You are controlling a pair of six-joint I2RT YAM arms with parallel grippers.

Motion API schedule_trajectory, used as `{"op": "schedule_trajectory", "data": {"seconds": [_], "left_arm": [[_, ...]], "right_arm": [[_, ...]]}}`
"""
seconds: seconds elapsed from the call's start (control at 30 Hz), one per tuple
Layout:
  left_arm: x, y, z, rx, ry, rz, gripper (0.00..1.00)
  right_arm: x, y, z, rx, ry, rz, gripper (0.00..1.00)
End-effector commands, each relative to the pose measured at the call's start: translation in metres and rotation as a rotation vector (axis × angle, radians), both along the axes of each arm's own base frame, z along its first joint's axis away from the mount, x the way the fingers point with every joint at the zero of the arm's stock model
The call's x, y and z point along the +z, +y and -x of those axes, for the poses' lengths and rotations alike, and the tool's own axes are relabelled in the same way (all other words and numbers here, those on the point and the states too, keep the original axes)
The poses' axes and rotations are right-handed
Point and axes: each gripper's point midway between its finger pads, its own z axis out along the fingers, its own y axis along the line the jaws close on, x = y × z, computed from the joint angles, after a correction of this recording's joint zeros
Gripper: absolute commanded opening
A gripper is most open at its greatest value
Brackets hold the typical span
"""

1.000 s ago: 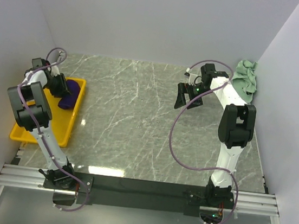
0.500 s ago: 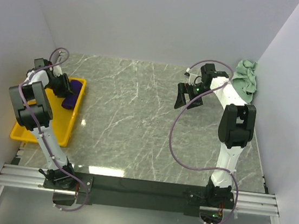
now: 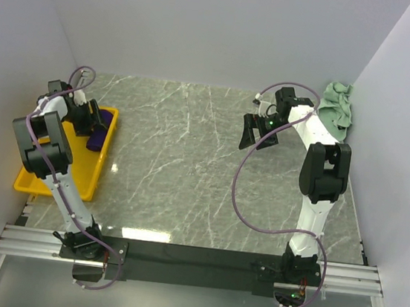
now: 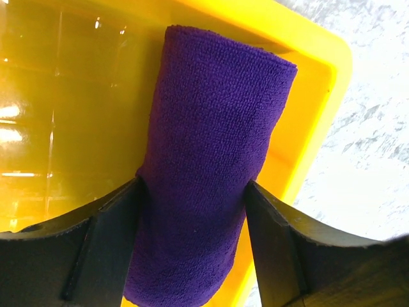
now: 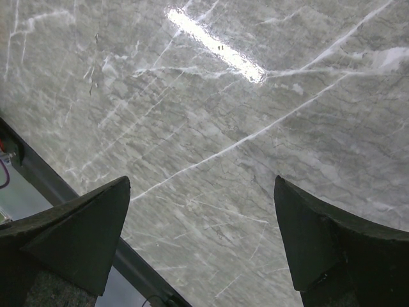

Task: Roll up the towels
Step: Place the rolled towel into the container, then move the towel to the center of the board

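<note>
The purple towel point(image 4: 217, 128) is a tight roll lying along the right wall of the yellow tray point(image 4: 319, 96). My left gripper point(image 4: 192, 185) straddles the roll's middle, one finger at each side just brushing the cloth, and the roll is not squeezed. From above, the left gripper point(image 3: 89, 118) hangs over the tray's far end with the purple towel point(image 3: 100, 132) under it. The mint green towel point(image 3: 336, 106) lies crumpled in the far right corner. My right gripper point(image 3: 255, 141) hovers to its left, open and empty; the right wrist view shows the gripper point(image 5: 201, 185) over bare marble.
The yellow tray point(image 3: 59, 180) sits at the left edge of the marble table, close to the left wall. White walls enclose the table on the left, back and right. The black front rail point(image 5: 77, 198) shows beneath the right gripper.
The left gripper's jaws have widened around the purple roll, and the gripper has shifted slightly toward the tray's far end. The right arm has not moved.
</note>
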Motion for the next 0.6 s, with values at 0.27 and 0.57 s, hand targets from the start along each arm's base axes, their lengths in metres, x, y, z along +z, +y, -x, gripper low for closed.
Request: {"op": "schedule_trajectory", "data": {"seconds": [0.27,0.57], "left_arm": [[0.095,0.02,-0.011,0.016,-0.145,-0.172,0.99],[0.19,-0.002,-0.036,-0.189,-0.391,-0.437,0.99]], "right_arm": [[0.04,-0.003,-0.006,0.017,-0.105,-0.011,1.0],[0.053,-0.059,-0.041,-0.08,-0.22,0.16,1.0]]}}
